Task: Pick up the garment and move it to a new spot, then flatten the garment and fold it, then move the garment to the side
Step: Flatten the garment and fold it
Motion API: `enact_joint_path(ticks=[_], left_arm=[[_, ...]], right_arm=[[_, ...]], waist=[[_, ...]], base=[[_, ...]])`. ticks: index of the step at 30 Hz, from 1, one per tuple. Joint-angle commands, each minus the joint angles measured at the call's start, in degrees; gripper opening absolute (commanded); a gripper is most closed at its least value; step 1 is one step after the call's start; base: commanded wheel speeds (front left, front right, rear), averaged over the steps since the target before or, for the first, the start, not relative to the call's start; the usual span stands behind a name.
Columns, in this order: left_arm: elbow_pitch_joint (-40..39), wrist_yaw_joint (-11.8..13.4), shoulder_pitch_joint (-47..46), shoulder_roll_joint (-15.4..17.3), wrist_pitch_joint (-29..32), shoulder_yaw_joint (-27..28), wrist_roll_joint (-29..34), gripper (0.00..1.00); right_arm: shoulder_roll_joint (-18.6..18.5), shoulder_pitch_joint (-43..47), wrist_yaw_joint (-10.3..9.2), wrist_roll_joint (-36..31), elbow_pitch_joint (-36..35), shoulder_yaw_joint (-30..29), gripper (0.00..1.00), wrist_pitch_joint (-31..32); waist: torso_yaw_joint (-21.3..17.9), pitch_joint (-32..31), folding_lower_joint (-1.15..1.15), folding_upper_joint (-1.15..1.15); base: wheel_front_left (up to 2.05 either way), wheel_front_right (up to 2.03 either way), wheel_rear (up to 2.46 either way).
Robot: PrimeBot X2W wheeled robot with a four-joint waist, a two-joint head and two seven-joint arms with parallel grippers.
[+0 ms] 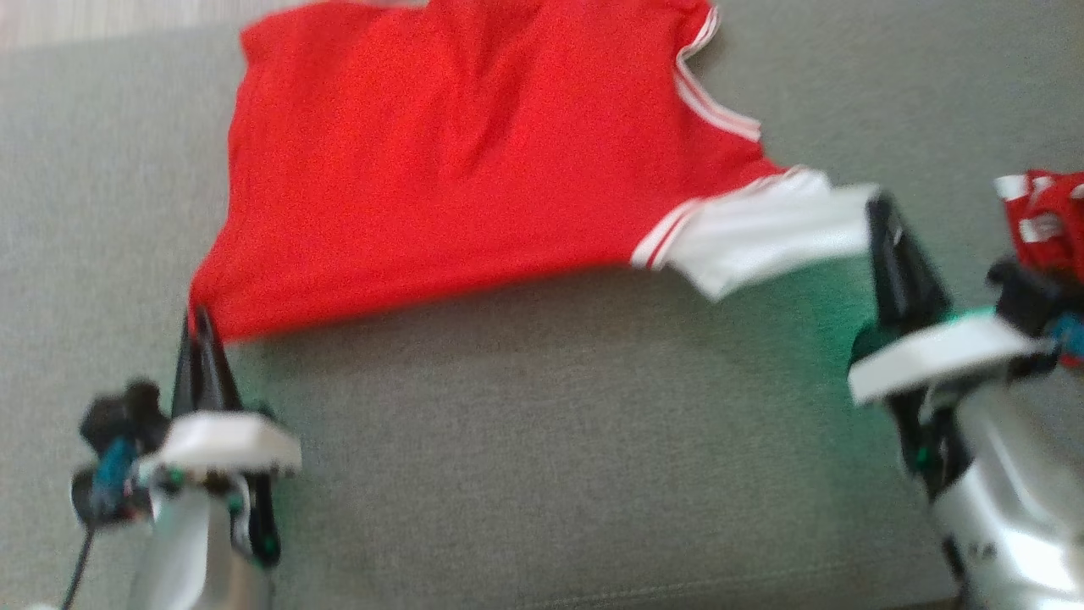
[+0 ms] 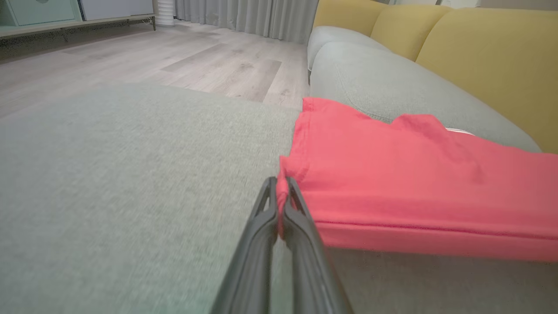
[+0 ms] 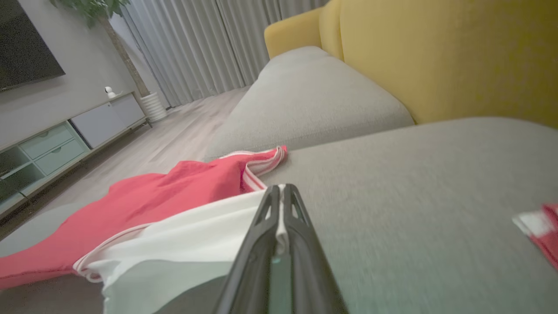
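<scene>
Shirt of bright red mesh (image 1: pixel 440 169): left end effector (image 1: pixel 199 320) clamps its hem, right end effector (image 1: pixel 881 212) its white sleeve.

Left gripper (image 2: pixel 281 182) pinching a garment (image 2: pixel 414 183) corner.

2 dark fingers (image 2: pixel 261 226) come up from 6 o'clock, tips pressed together on a bunched corner of the red cloth at frame centre. The rest of the garment spreads toward 3 o'clock, with its hem edge running straight out from the pinch. Grey seat cushion (image 2: pixel 130 174) lies under it and fills 9 o'clock. Yellow backrests (image 2: pixel 488 56) at 2 o'clock, wood floor (image 2: pixel 196 56) at 11, grey curtains (image 2: pixel 244 17) at 12, pale cabinet (image 2: pixel 65 13) at 10.
</scene>
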Motion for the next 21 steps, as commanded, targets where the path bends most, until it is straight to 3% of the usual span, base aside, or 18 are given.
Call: enact_joint_path(ticks=[1,8,21], left_arm=[[-1.5,0.1,1.9,1.2,-0.1,2.8,-0.3,0.0],[-1.6,0.6,10.1,1.0,-0.1,0.9,-4.9,0.0],[-4.9,2.9,23.6,1.0,-0.1,-4.8,-10.6,0.0]], right_arm=[[-0.5,1.6,-0.04,1.3,-2.3,0.9,0.0,-0.4],[-0.6,12.3,-0.04,4.2,-3.6,3.8,0.0,-0.4],[-0.4,28.1,-0.04,7.9,-7.3,2.4,0.0,-0.4]], waist=[[-1.3,-2.9,0.02,0.0],[-1.6,-8.4,0.02,0.0],[-1.2,-13.3,0.02,0.0]], base=[[0.0,0.0,0.0],[0.0,0.0,0.0],[0.0,0.0,0.0]])
